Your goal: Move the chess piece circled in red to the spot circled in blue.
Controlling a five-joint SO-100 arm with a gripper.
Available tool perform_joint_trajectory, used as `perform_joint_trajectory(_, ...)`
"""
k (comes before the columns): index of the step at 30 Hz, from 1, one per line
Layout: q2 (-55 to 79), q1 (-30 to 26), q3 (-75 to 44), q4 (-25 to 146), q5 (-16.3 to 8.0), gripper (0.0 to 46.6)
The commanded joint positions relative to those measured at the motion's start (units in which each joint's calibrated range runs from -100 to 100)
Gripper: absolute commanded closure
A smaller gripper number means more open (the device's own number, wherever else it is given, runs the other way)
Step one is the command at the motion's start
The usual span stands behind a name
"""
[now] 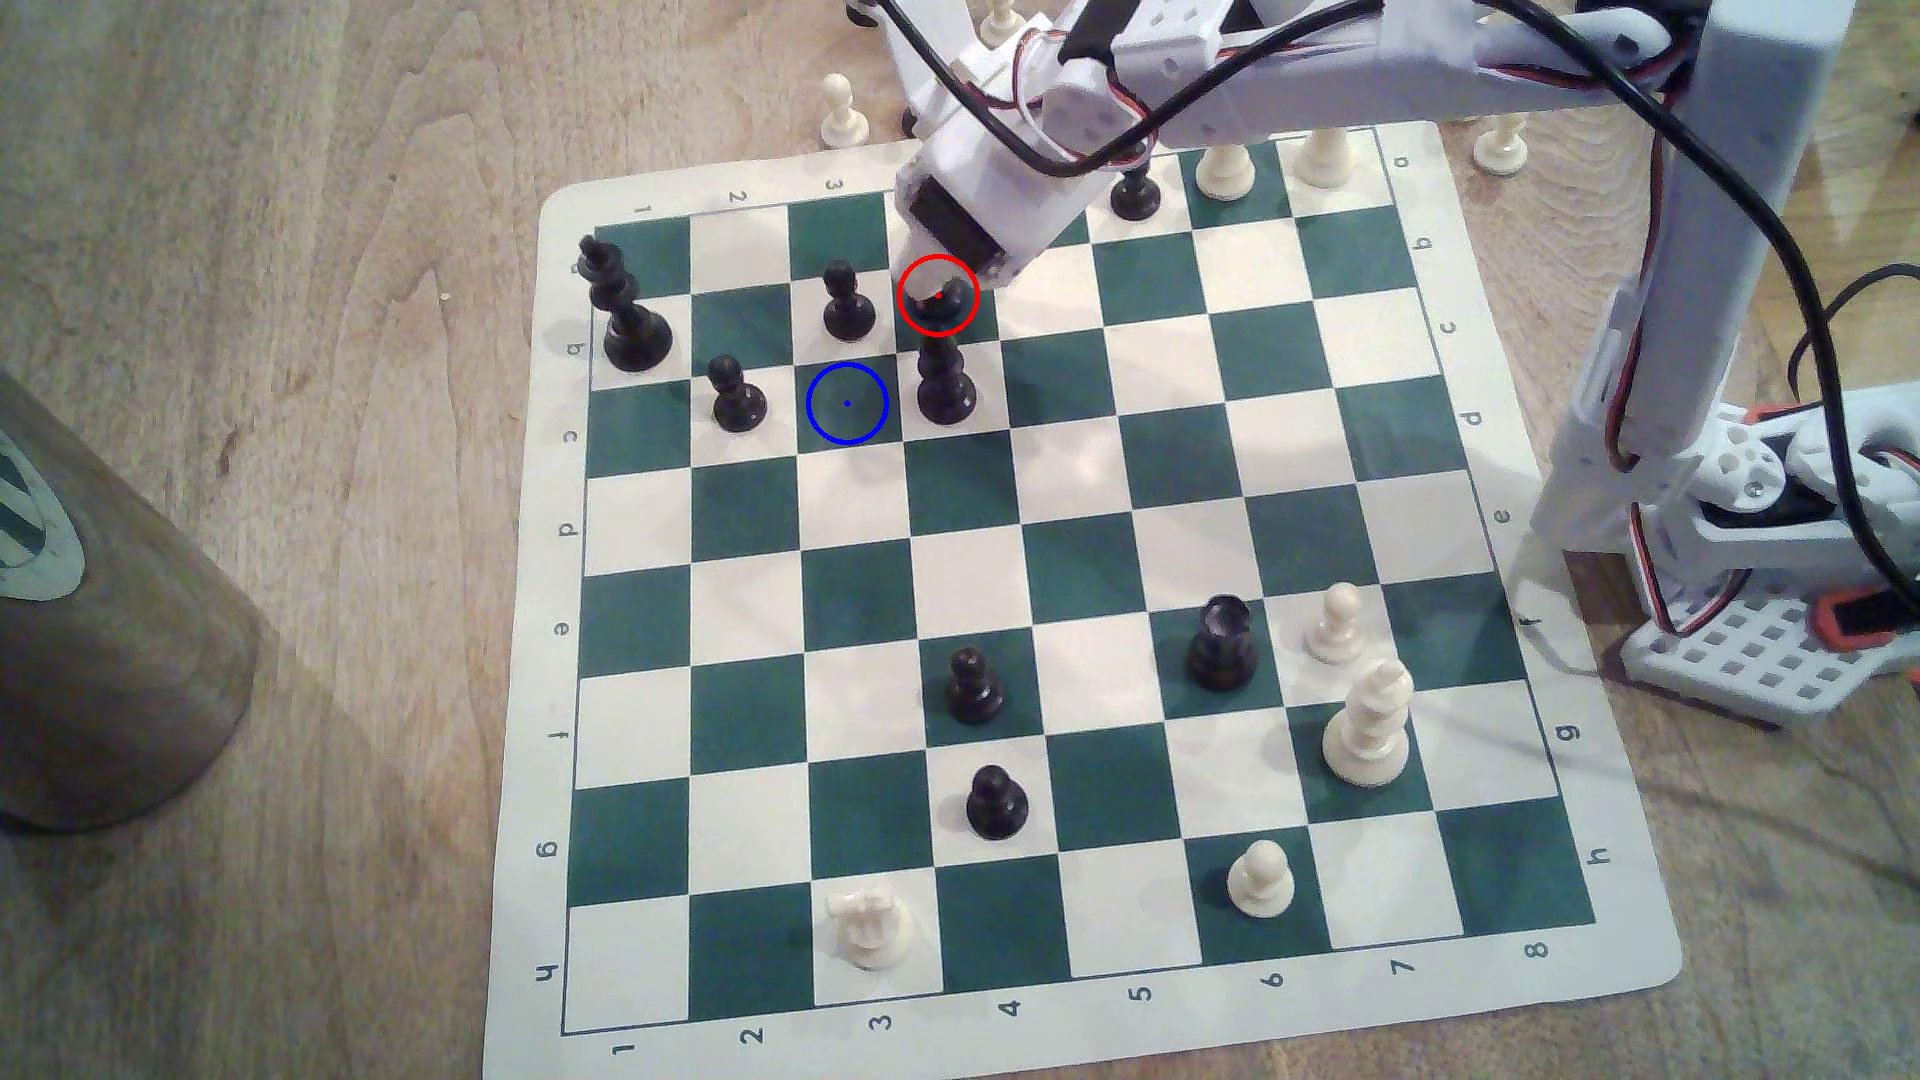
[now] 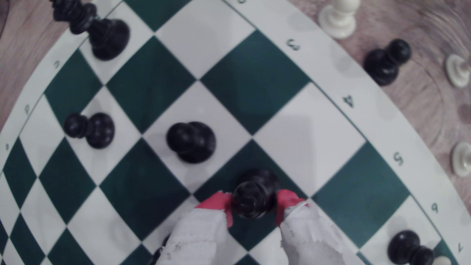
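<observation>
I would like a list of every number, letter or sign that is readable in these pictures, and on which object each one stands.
"1" to "8": white border of the green-and-white chess mat, near edge, exterior view.
"1", "2", "3": far border, exterior view.
"a" to "h": border at the exterior view's right.
"b" to "h": left border, rotated; the first is hidden.
"3", "4", "5", "6", "7": mat border, wrist view.
Emblem on the brown cone-shaped object: no readable text.
</observation>
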Motion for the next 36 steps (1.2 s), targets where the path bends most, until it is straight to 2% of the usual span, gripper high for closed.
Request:
perform_joint_trajectory(1,-8.1,0.8,-1.3,2.2,-0.2,46.4)
perform_joint_trajectory(9,-14.8,0.7,-1.7,5.8,-0.3,46.4)
perform_joint_trajectory(17,-20.8,-4.2,-6.4,13.8,-1.2,46.4)
perform_joint_trajectory(27,-13.7,-8.6,-15.5,14.0,-2.1,46.4)
perform_joint_trajectory(36,-6.1,-10.7,-17.2,11.2,-2.7,46.4)
